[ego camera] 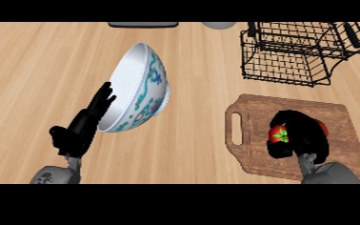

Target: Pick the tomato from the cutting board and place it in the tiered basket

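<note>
right hand (302,136) down over the brown wooden cutting board with a handle slot (256,107), near right on the light wooden counter (56,57). black fingers curled over and round the small red tomato with a green stalk star (278,133); only its left face shows, the rest is hidden under the palm. reads as a closed grasp on the tomato, taken from above, likely so it can go straight up. cannot tell whether it rests on the board or is just off it. forearm enters from the near right edge, wrist bent so the hand arches over the tomato. black wire tiered basket (288,52) stands far right, just beyond the board's far edge; a short carry away, by my judgement. task at the grasp step; lift and placing not yet done. left hand (83,126) near left, fingers straight, pointing far, holding nothing, just beside a white ceramic bowl with blue-green pattern (144,88) tipped up on its side; contact unclear. bowl lies well apart from the likely carry path.
</note>
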{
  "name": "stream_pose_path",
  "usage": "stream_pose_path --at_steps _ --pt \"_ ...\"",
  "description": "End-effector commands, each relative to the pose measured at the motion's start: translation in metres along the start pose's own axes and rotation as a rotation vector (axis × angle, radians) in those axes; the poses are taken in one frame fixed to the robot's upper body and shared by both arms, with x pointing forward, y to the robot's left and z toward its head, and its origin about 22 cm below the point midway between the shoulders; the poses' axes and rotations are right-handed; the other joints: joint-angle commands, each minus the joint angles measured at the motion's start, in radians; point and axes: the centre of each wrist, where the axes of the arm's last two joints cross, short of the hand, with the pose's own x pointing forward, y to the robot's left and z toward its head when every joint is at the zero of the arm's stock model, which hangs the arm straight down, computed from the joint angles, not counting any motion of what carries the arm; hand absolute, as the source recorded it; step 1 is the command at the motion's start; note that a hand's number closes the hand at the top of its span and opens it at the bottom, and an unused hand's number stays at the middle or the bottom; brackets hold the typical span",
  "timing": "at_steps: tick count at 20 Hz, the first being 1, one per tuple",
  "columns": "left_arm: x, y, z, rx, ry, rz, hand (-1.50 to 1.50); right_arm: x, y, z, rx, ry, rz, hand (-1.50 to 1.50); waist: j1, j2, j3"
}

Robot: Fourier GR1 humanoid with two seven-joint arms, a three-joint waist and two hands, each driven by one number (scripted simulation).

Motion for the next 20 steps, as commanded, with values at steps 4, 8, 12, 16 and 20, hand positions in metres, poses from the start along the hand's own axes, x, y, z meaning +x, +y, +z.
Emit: stream_pose_path --at_steps 4,8,12,16,20 --pt "0.014 -0.030 -0.017 -0.023 -0.008 0.034 0.00 0.022 -0.005 0.003 -0.017 -0.032 0.006 1.50 -0.007 0.008 -0.001" --pt "0.000 -0.010 -0.003 -0.023 0.004 0.026 0.00 -0.121 -0.083 -0.045 -0.062 -0.090 0.089 1.50 -0.029 0.018 0.004" --pt "0.001 -0.012 0.004 -0.029 -0.026 0.052 0.00 -0.180 -0.140 -0.054 -0.113 -0.099 0.099 1.50 -0.014 0.023 0.008" --pt "0.006 -0.007 -0.004 -0.034 -0.036 0.029 0.00 -0.238 -0.166 -0.058 -0.203 -0.136 0.064 1.50 -0.001 0.028 0.008" --pt "0.002 -0.018 -0.005 -0.048 -0.007 0.039 0.00 -0.249 -0.196 -0.063 -0.269 -0.310 -0.250 1.50 0.005 0.022 0.006"
